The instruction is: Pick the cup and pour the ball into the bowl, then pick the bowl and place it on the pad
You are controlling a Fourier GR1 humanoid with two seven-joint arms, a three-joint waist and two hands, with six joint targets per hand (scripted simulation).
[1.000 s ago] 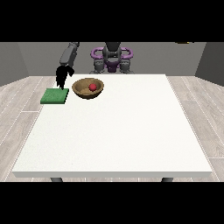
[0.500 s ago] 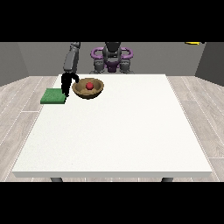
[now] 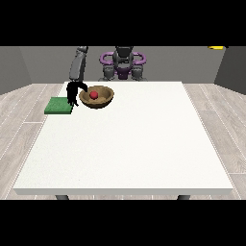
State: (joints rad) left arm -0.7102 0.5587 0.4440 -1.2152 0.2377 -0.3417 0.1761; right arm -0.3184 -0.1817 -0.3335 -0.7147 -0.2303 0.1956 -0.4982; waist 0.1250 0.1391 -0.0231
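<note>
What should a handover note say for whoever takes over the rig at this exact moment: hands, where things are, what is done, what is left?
Hands: the hand at the view's left hangs at the left rim of the bowl, between it and the pad; whether it grips the rim cannot be told. The other hand is almost wholly out of view.
Things: the wooden bowl stands on the table near the far left corner, with the red ball inside. The green pad lies flat to its left, at the table's left edge. Part of the yellow cup is visible at the view's top right edge.
Done: the ball is in the bowl.
Left: grasp the bowl, lift it and set it on the pad.
</note>
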